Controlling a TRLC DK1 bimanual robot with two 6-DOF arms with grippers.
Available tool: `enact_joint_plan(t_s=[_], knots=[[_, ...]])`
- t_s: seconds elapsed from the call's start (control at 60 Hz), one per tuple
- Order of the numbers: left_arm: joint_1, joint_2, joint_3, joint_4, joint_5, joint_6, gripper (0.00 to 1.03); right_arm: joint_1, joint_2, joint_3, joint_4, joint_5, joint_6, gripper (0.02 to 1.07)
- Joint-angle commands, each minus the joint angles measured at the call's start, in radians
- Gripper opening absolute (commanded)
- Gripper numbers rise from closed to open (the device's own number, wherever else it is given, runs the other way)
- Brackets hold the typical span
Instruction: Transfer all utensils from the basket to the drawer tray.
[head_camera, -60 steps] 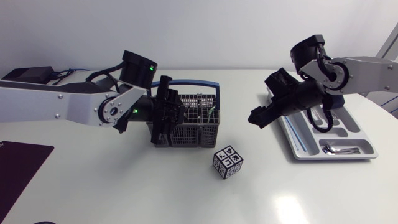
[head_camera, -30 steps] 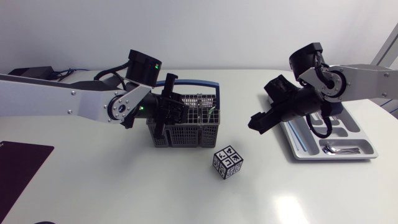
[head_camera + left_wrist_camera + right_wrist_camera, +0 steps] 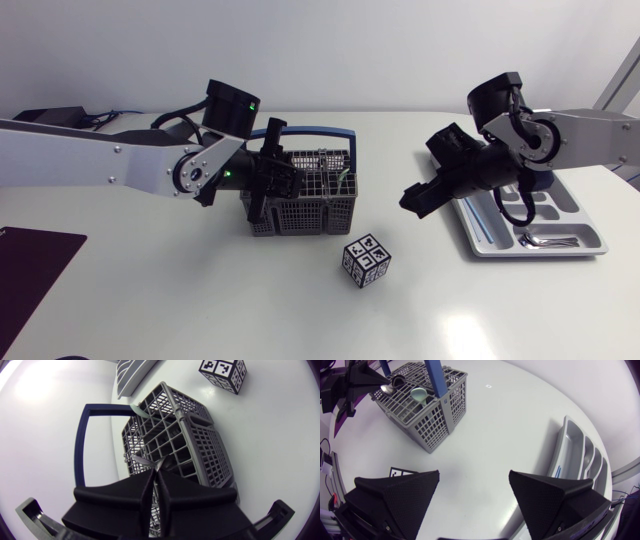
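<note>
Hanging over the left end of the basket (image 3: 300,214), the left gripper (image 3: 155,471) has its fingers pinched together on the thin tip of a silver utensil (image 3: 159,464) that stands in one of the compartments. The basket sits toward the far edge of the tabletop, about midway along it, with its blue handle (image 3: 82,445) raised and a pale green spoon (image 3: 418,394) inside. The right gripper (image 3: 474,491) is over bare tabletop between basket and drawer tray (image 3: 568,450), fingers spread wide with nothing between them. The tray lies by the right edge, silver cutlery (image 3: 545,240) in its nearest compartment. A marker cube (image 3: 366,261) rests just in front of the basket's right end
</note>
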Motion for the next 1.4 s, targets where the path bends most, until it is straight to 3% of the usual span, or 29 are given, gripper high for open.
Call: enact_joint_plan(t_s=[0.0, 0.417, 0.85, 1.067, 1.183, 1.383], knots=[[0.005, -0.024, 0.017, 0.005, 0.007, 0.037, 0.04, 0.0, -0.021, -0.034, 0.008, 0.009, 0.015, 1.02], [-0.005, -0.09, 0.055, -0.061, 0.007, 0.032, 0.04, 0.012, -0.057, -0.061, 0.01, 0.009, 0.015, 1.02], [-0.029, -0.201, 0.123, -0.167, 0.013, -0.078, 0.04, 0.034, -0.147, -0.088, -0.002, 0.007, 0.019, 1.02], [-0.031, -0.27, 0.154, -0.233, 0.007, -0.209, 0.04, 0.066, -0.242, -0.09, -0.025, 0.009, 0.039, 1.02], [-0.06, -0.282, 0.206, -0.335, -0.025, -0.342, 0.04, 0.114, -0.29, -0.087, -0.032, 0.042, 0.05, 1.02], [-0.127, -0.264, 0.262, -0.415, -0.114, -0.577, 0.04, 0.218, -0.334, -0.077, -0.027, 0.105, 0.084, 1.02]])
